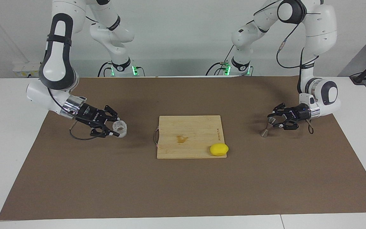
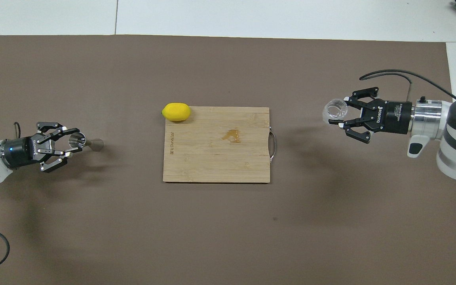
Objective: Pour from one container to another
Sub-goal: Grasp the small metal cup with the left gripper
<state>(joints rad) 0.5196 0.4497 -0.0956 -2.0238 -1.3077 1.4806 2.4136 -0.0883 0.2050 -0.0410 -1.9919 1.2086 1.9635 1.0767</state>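
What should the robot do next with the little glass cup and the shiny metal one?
Probably lift the metal one off the mat and bring the two together. The right tool is shut on the glass cup, the left tool is closing on the metal jigger, and they sit at different ends of the table.
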